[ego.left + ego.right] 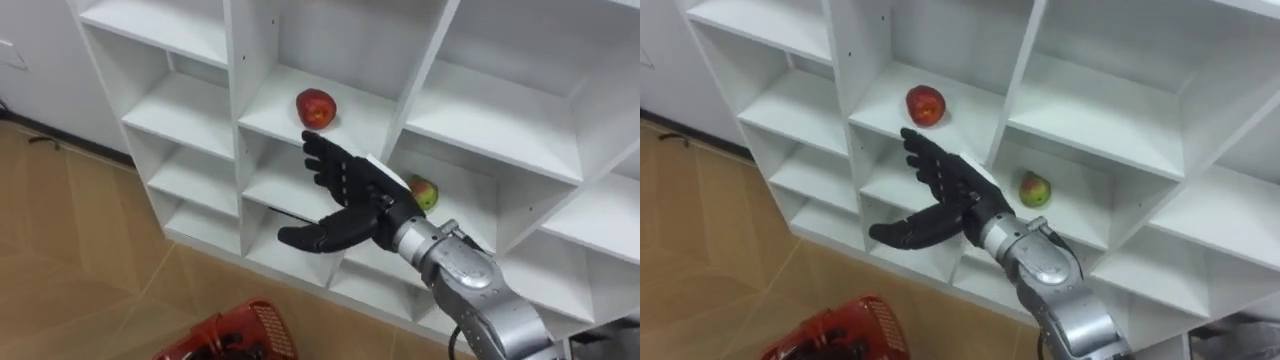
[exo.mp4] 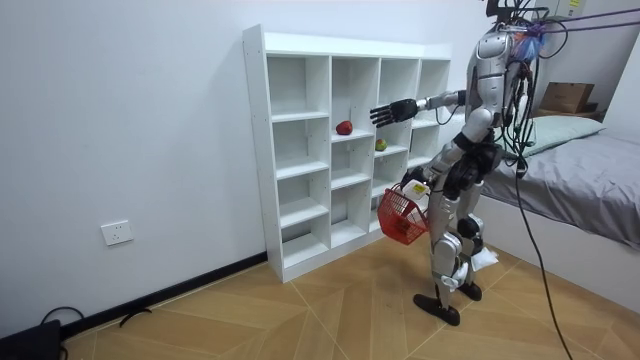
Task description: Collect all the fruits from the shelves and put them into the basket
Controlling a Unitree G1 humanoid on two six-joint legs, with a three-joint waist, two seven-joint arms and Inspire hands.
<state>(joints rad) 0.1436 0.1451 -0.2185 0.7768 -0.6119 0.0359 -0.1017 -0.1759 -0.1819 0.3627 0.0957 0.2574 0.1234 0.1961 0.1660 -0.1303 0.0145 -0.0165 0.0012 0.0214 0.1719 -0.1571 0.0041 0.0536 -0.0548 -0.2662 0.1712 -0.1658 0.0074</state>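
Red apple (image 1: 316,108) sits in a middle closet (image 1: 250,60) cell, with a greenish apple (image 1: 424,192) one cell lower, to the right. Our right robot hand (image 1: 358,203) hovers wide open just short of the red one. Our left robot hand (image 2: 412,186) grips the basket (image 2: 400,215) down low.

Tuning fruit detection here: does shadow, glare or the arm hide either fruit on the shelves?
Left eye view: the round red apple is evenly lit, no glare; the open black right robot hand partly covers the green-and-red apple. Right eye view: both fruits show whole, without glare. Room view: the white cubby shelf is evenly lit.
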